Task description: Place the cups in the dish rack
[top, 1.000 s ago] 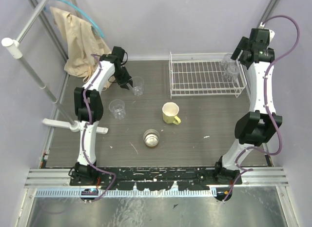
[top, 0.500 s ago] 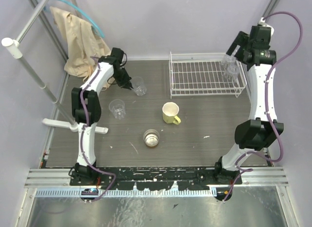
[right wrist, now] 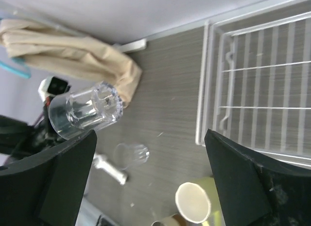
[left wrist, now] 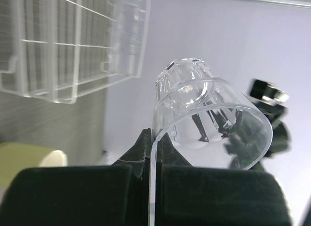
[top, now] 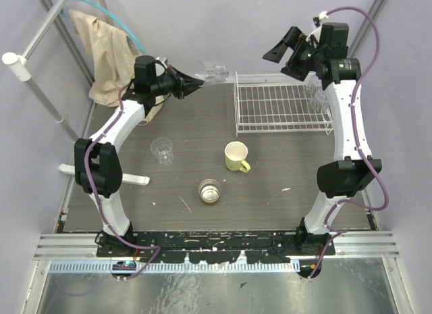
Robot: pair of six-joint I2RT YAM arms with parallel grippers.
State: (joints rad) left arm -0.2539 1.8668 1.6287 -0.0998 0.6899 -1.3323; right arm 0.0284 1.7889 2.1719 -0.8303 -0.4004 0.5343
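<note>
Tumbler, tipped sideways, is pinched at its rim by the left gripper above the table's far edge, near the dish rack's far left corner, while the right gripper hangs spread wide.

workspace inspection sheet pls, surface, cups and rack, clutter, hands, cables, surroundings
surface: dark wood-grain table, few white flecks
job's things: held tumbler in the air left of dish rack; second tumbler, yellow mug, metallic cup on table; clear glass in rack's right end
clutter: beige cloth hanging at far left
hands: left hand shut on held tumbler's rim; right hand open, empty
cables: purple cables along both arms
surroundings: pale walls, metal poles
</note>
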